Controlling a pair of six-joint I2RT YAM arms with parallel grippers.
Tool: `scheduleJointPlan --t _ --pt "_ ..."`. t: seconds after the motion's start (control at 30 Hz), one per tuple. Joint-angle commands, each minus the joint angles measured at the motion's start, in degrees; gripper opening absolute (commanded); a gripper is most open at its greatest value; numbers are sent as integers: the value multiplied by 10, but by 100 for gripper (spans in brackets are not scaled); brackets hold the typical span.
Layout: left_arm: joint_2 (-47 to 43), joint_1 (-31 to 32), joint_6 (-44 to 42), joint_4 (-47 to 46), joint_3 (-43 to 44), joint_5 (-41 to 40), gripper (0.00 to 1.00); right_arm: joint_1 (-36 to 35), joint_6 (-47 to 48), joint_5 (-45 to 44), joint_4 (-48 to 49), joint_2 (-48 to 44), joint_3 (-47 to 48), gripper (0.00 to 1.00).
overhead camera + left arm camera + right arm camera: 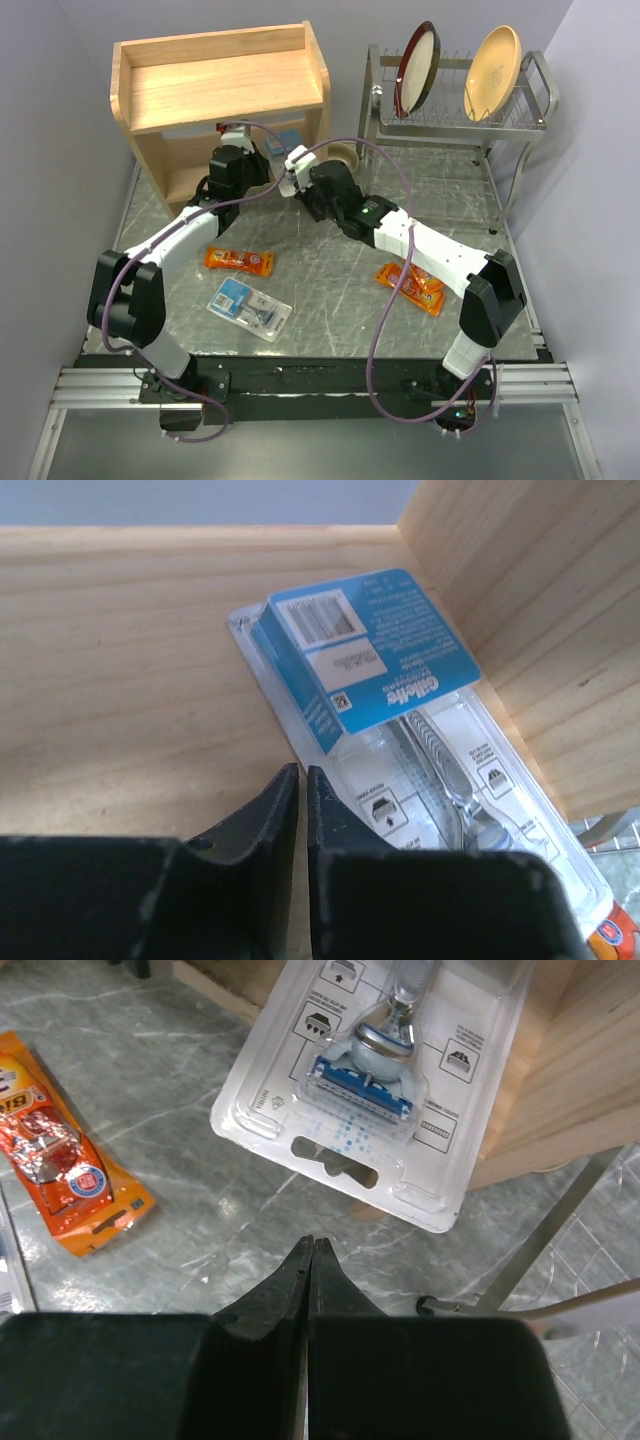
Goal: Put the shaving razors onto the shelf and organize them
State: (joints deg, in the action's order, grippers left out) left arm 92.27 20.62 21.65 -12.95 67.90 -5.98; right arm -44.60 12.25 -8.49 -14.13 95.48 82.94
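Note:
A clear blister razor pack (400,730) with a blue card lies on the lower board of the wooden shelf (120,650), against its right side panel. The pack's razor-head end (370,1080) sticks out over the shelf's front edge. My left gripper (302,768) is inside the lower tier just left of the pack, jaws a narrow slit apart with nothing between them. My right gripper (311,1241) hovers shut and empty over the table in front of that pack. Out on the table lie an orange pack (238,261), a second blister pack (250,306) and more orange packs (410,287).
A metal dish rack (460,120) with a dark red plate (416,68) and a tan plate (493,58) stands right of the shelf (220,85). One rack leg (540,1250) runs close to my right gripper. Grey walls enclose the table.

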Motion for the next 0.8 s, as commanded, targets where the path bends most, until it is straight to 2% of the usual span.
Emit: scheduleJointPlan --t 0.0,0.27,0.33,0.37,0.43,0.53,0.63,0.73,0.77 --pt "28 3 -31 -23 36 30 15 3 -14 9 14 12 45 0" --pt "68 17 -30 -18 84 27 15 3 -10 -9 30 17 49 0" --pt "68 20 -28 -14 88 17 20 3 -10 -12 31 23 53 0" --pt "62 20 -29 -9 89 12 29 3 -10 -10 31 25 55 0" --pt "46 20 -34 8 81 -10 33 3 -13 -7 29 33 64 0" --pt "-21 20 -40 29 32 -33 35 3 -16 -7 31 41 72 0" --pt "-109 20 -34 77 -26 -21 41 3 -19 -15 34 53 86 0" --pt "-208 19 -16 155 -78 -11 53 3 -16 -22 38 67 105 0" --pt "-225 14 -10 175 -88 -7 62 4 -14 -21 38 72 116 0"
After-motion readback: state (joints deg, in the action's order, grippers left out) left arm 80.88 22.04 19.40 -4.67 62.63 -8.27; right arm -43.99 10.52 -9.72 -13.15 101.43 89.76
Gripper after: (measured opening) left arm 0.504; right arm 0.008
